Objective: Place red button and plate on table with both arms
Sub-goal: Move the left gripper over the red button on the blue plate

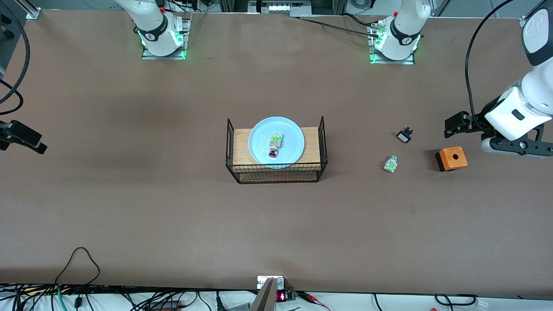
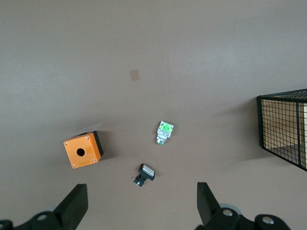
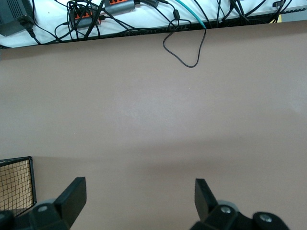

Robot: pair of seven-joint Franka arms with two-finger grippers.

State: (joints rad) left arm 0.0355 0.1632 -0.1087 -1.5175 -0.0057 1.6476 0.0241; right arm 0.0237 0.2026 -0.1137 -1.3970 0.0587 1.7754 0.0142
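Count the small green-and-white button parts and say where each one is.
2. The red button lies on the plate atop the wire rack. The capless green-and-white part lies on the table, toward the left arm's end, between the rack and the orange box.

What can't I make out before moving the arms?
- Right claw, open over the right arm's table end: mostly cut off by front view's edge.
- Button and plate: outside both wrist views.
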